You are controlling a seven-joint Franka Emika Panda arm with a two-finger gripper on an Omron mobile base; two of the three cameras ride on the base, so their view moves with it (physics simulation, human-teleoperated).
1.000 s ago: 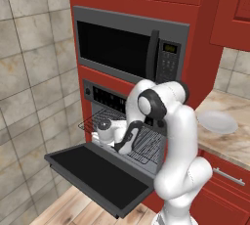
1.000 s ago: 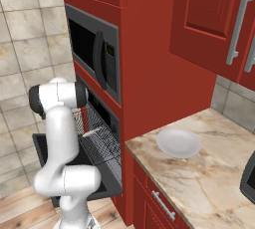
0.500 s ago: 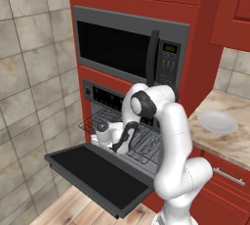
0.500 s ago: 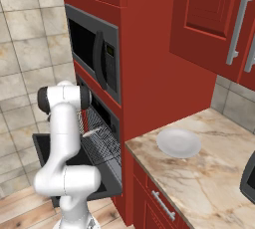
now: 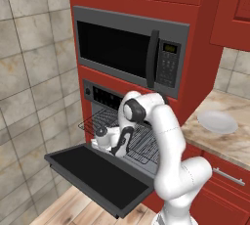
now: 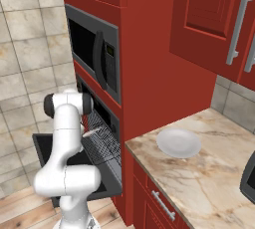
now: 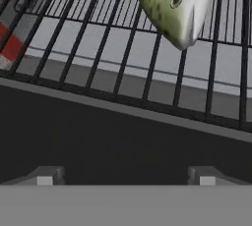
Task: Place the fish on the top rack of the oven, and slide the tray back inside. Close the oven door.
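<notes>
Gripper [image 7: 126, 175] jaws spread wide, nothing between them, hovering over the front edge of the top rack [image 7: 123, 68]. Fish [image 7: 173, 5] lies on the rack wires just beyond the tips, head toward the camera. Rack pulled out over the oven door [image 5: 95, 174], which hangs open and flat. White plate [image 5: 217, 122] on counter [image 6: 214, 183].
</notes>
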